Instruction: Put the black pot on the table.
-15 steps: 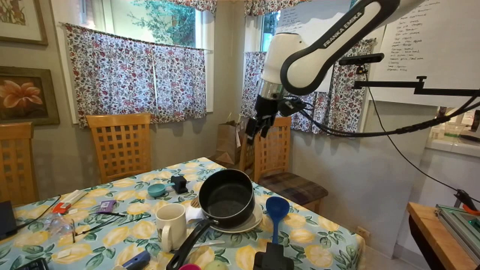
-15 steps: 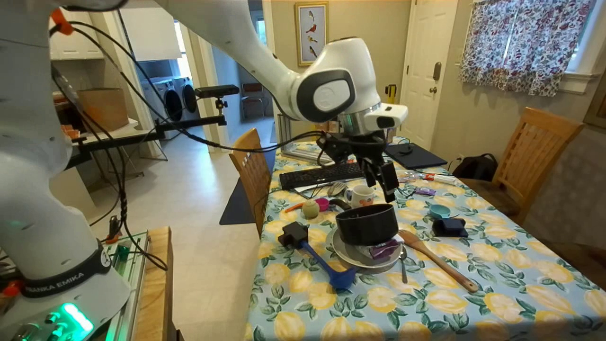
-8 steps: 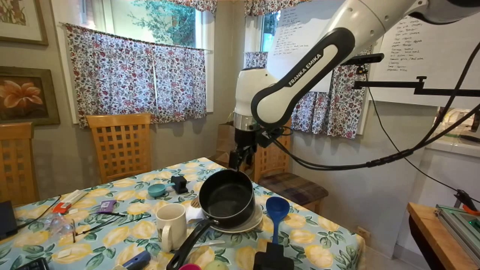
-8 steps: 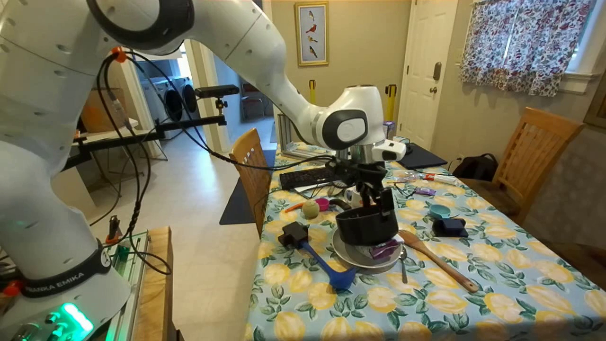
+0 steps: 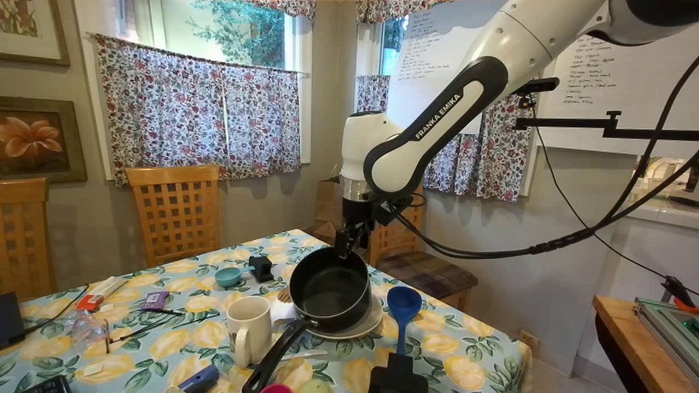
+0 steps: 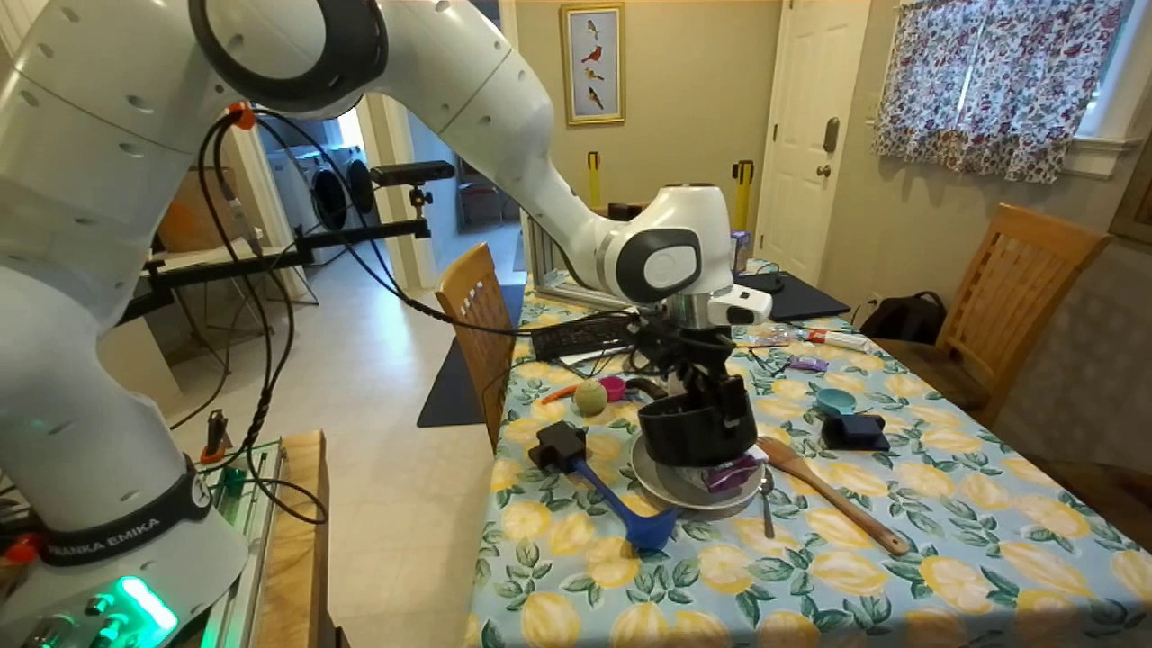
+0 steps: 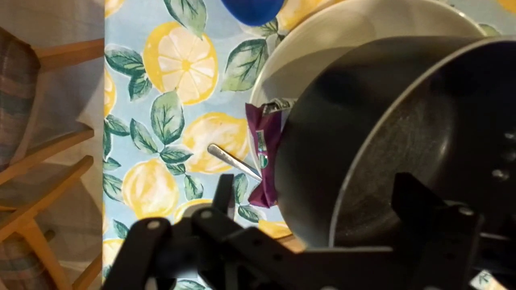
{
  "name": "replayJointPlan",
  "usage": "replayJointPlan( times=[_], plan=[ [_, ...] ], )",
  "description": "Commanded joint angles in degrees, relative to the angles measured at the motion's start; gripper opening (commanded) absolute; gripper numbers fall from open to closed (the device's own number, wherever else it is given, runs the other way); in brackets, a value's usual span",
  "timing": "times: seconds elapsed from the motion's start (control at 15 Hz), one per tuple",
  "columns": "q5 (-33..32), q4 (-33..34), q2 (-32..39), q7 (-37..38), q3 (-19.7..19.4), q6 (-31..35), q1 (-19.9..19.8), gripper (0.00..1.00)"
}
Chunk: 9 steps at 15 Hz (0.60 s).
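The black pot [image 5: 327, 289] rests tilted on a white plate [image 6: 650, 486], with a purple wrapper [image 6: 733, 472] beside its base. Its long handle [image 5: 276, 357] points past the white mug [image 5: 251, 327]. Under the plate is the table [image 5: 448, 349] with its lemon-print cloth. My gripper [image 5: 350, 246] is low at the pot's rim, on the side away from the handle. In the wrist view the gripper [image 7: 315, 193] is open, one finger [image 7: 223, 191] outside the pot [image 7: 310, 141] and the other over its inside. The pot's wall stands between them, apart from both fingers.
A blue ladle [image 5: 403, 311] lies close to the plate. A wooden spoon [image 6: 837, 490] and a small metal spoon [image 6: 768, 508] lie on its far side. A teal cup [image 5: 228, 277] and a black block [image 5: 261, 268] are further off. A chair [image 5: 426, 270] stands by the table edge.
My arm has come down and across, bringing the open gripper from above the table to astride the pot's rim. In the last half second it has lowered slightly. The pot has not moved.
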Motion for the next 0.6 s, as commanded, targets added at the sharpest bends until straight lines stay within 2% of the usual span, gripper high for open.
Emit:
replayJointPlan(
  times=[0.0, 0.07, 0.13, 0.33, 0.47, 0.53],
  plan=[
    [-0.7, 4.5, 2.4, 1.7, -1.0, -0.9, 2.8, 1.00],
    [-1.7, 5.2, 2.6, 2.9, -2.0, -2.2, 4.0, 1.00],
    [-0.1, 2.0, 0.5, 0.3, -0.6, -0.4, 2.0, 1.00],
    [-0.5, 3.2, 1.3, 1.4, -1.3, -0.9, 3.7, 1.00],
    [-4.3, 1.0, -0.7, 5.5, -5.6, 0.2, 6.4, 1.00],
    [-5.5, 1.1, -0.6, 6.0, -6.4, 0.0, 7.3, 1.00]
  ],
)
